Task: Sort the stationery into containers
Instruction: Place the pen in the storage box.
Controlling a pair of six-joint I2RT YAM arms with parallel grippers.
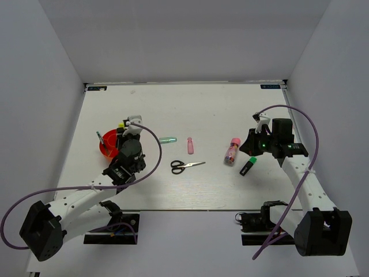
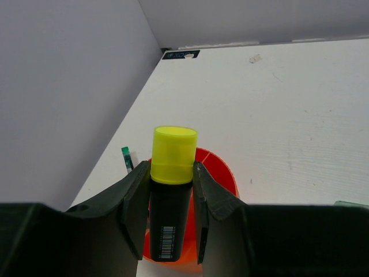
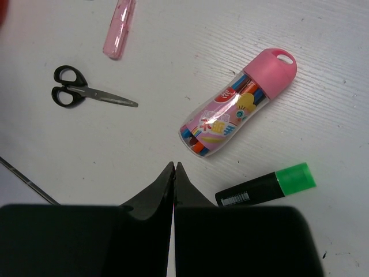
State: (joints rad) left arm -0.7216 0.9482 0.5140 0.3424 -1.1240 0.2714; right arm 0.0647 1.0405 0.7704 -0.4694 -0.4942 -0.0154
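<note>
Left claw (image 2: 170, 173) is clamped on the yellow-capped marker (image 2: 173, 151). The cap points up between the fingers (image 2: 134, 199) and the barcode on the black barrel faces the wrist camera. The marker is held right over the cup (image 2: 222, 171), which is orange-red, round, and sits on the left part of the table (image 1: 173, 109). Whether the marker's lower end is inside the cup or just above the rim is hard to tell from this angle. A thin pen (image 2: 126, 158) with a greenish end leans out of the cup's left side (the top view shows it too, sticking up and left).

Right claw (image 3: 174, 168) is fully closed, tips pressed together, nothing between them. It hangs over the right part of the table, close to two items.
- Pink-capped tube (image 3: 236, 109): lying on its side, clear body with coloured pens inside, cap toward the upper right in the wrist view.
- Green-capped marker (image 3: 268, 187): lying flat just beside the claw tips on their right, apart from the tube.

Mid-table:
- Scissors (image 1: 185, 166): black handles, blades closed and pointing right.
- Pink bottle (image 1: 190, 145): lying flat just beyond the scissors.
- Mint stick (image 1: 167, 139): lying between the bottle and the cup, near the left claw.
</note>
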